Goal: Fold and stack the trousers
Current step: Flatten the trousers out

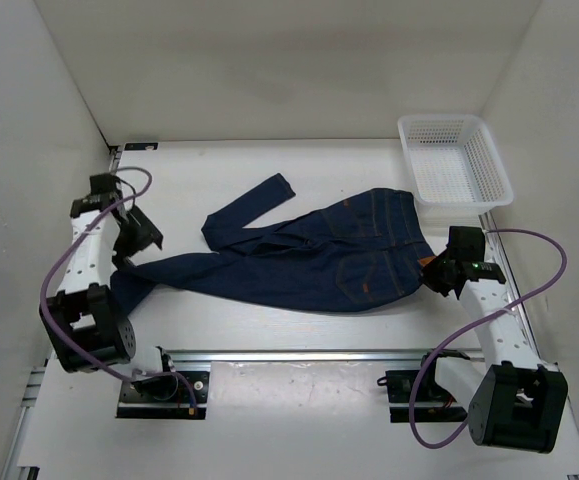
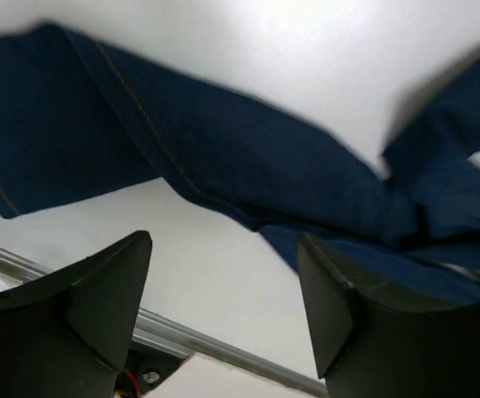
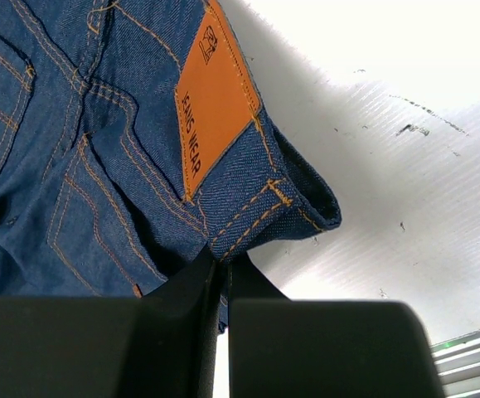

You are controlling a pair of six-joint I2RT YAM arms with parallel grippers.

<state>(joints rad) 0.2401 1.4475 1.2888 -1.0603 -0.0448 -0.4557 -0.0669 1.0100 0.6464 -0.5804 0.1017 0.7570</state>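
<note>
The dark navy jeans (image 1: 319, 255) lie spread across the table, waistband at the right, one leg bent up toward the back, the other stretching left to the table's left side. My right gripper (image 1: 437, 272) is shut on the waistband next to the orange leather patch (image 3: 210, 99), with denim pinched between the fingertips (image 3: 223, 257). My left gripper (image 1: 129, 250) is open and empty, hovering just above the left leg's end; in the left wrist view the leg (image 2: 223, 157) lies beyond the spread fingers (image 2: 111, 290).
A white mesh basket (image 1: 456, 160) stands at the back right, close behind the right gripper. A metal rail (image 1: 299, 355) runs along the near edge. White walls enclose the table on the left, back and right.
</note>
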